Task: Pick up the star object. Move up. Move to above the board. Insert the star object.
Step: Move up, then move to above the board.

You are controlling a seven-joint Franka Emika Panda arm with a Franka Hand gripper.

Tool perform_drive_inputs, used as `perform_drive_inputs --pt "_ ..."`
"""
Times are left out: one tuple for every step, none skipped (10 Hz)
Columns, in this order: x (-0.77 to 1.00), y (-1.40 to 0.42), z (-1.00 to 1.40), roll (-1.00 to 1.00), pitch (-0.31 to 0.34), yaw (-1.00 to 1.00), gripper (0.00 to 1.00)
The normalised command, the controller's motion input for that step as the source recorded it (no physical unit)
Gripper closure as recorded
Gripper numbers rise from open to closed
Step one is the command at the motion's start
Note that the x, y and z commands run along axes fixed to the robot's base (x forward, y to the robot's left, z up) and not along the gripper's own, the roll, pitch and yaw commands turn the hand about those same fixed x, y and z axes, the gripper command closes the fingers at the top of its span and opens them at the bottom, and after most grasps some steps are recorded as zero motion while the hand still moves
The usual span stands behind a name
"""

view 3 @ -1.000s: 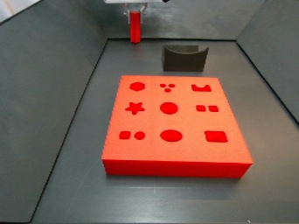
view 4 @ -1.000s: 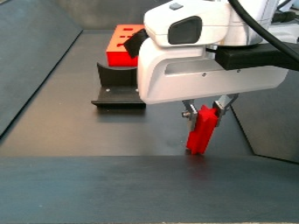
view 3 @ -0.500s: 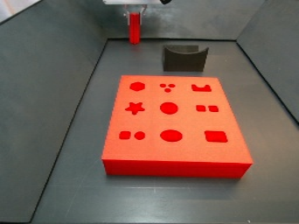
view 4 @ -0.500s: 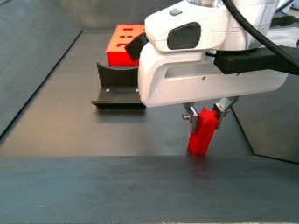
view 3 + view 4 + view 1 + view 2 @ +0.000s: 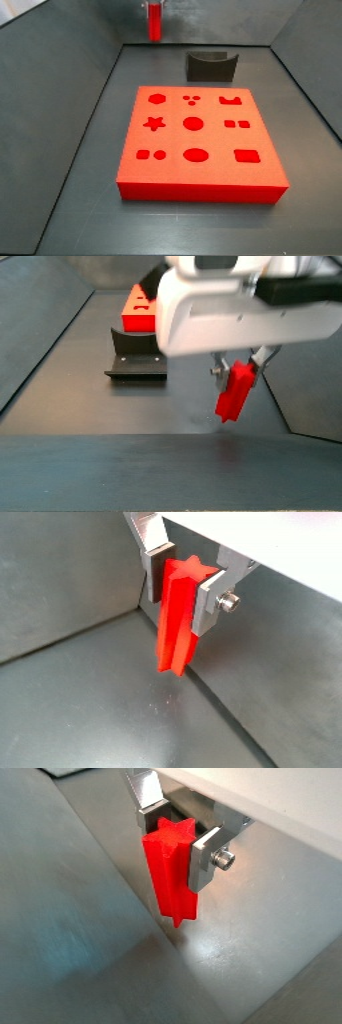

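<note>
The star object [image 5: 174, 617] is a tall bright red peg with a star-shaped end. My gripper [image 5: 182, 592] is shut on its upper part, with a silver finger on each side; both wrist views show this, and the peg [image 5: 171, 878] hangs clear above the grey floor. In a side view the gripper [image 5: 241, 366] holds the peg [image 5: 237, 391] slightly tilted, off the floor. In a side view the peg [image 5: 154, 22] is at the far end, beyond the board [image 5: 174, 140], a thick red slab with shaped holes. The board [image 5: 138, 311] lies far behind the gripper.
The dark fixture [image 5: 210, 66] stands between the peg and the board, also shown in a side view [image 5: 134, 356]. Grey walls slope up around the floor on all sides.
The gripper has risen with the peg in it. The peg's lower end has lifted farther above the floor. The board and fixture have not moved.
</note>
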Motion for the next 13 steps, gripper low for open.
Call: perform_drive_inputs --pt "-0.03 -0.01 0.25 0.09 0.061 -0.01 1.0" --pt "0.17 0.23 1.0 0.1 0.289 0.0 1.0" --pt "0.18 0.23 1.0 0.1 0.295 0.01 1.0" --pt "0.17 0.21 1.0 0.07 0.296 0.03 1.0" --pt "0.16 0.2 1.0 0.07 0.246 0.04 1.0" --pt "0.14 0.18 1.0 0.06 0.186 0.04 1.0" --pt "0.13 0.17 1.0 0.07 0.14 0.04 1.0" --pt "0.12 0.15 1.0 0.07 0.111 0.04 1.0" --pt "0.11 0.14 1.0 0.06 0.107 0.04 1.0" --pt "0.1 0.13 1.0 0.06 0.107 0.03 1.0" --pt "0.09 0.12 1.0 0.05 0.108 0.03 1.0" --pt "0.08 0.11 1.0 0.05 0.106 0.03 1.0" --pt "0.07 0.09 1.0 0.06 0.103 0.02 1.0"
